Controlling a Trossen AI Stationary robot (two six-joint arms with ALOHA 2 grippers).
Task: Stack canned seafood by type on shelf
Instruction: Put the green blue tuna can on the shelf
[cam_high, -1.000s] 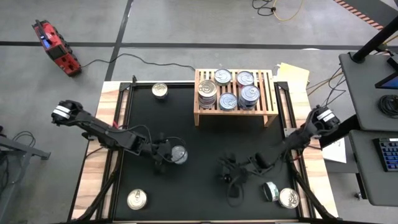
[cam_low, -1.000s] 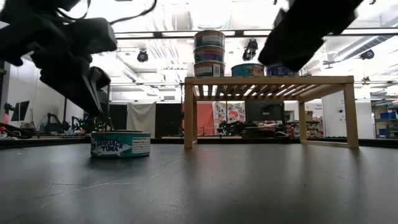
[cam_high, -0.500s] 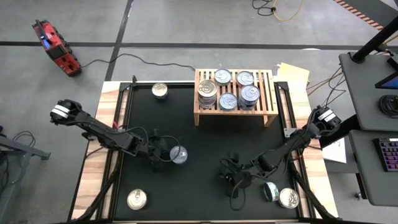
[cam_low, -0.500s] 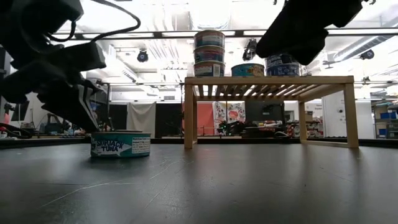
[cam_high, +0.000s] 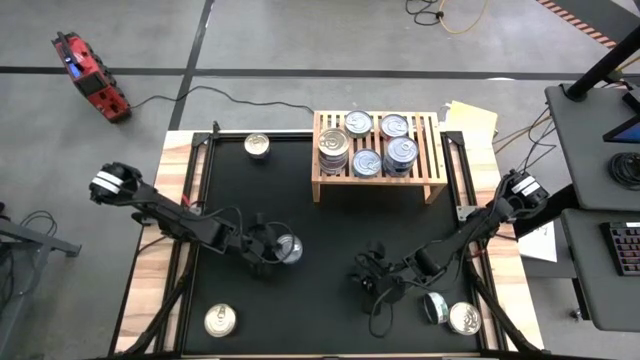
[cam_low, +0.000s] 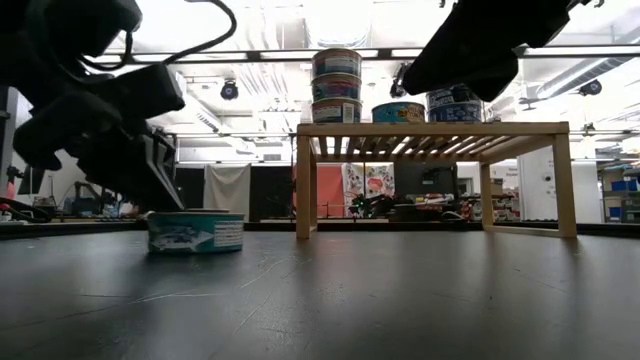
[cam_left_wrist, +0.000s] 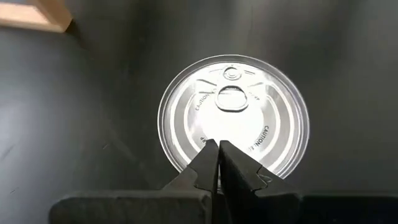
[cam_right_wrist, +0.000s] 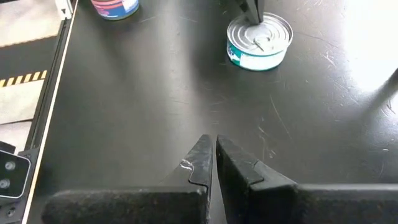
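A tin with a teal-blue label (cam_high: 289, 249) (cam_low: 196, 231) stands on the black mat (cam_high: 330, 230), left of the middle. My left gripper (cam_left_wrist: 217, 144) (cam_high: 276, 250), shut, comes down on it from the left. My right gripper (cam_right_wrist: 211, 142) (cam_high: 366, 286) hangs shut above the mat's near middle and touches nothing. The shelf (cam_high: 434, 160) (cam_low: 430, 129) stands on its legs at the far middle and carries several tins, one stack (cam_low: 336, 84) three high. My left gripper has its shut fingertips (cam_right_wrist: 252, 14) on the tin's silver lid (cam_left_wrist: 205, 127), close to the rim on the gripper's side and short of the pull tab. The fingers slant down from the table's left. The tin stays flat on the mat.
Loose tins lie on the mat: one at the far left (cam_high: 257, 146), one at the near left (cam_high: 220, 320), and two at the near right (cam_high: 435, 307) (cam_high: 463, 318). Wooden table edges (cam_high: 150, 290) frame the mat.
My left gripper has sunk toward the teal tin and tipped more steeply downward, still shut. The tin has turned a little on the mat, so a different part of its label faces the low view. My right gripper has rolled slightly in place.
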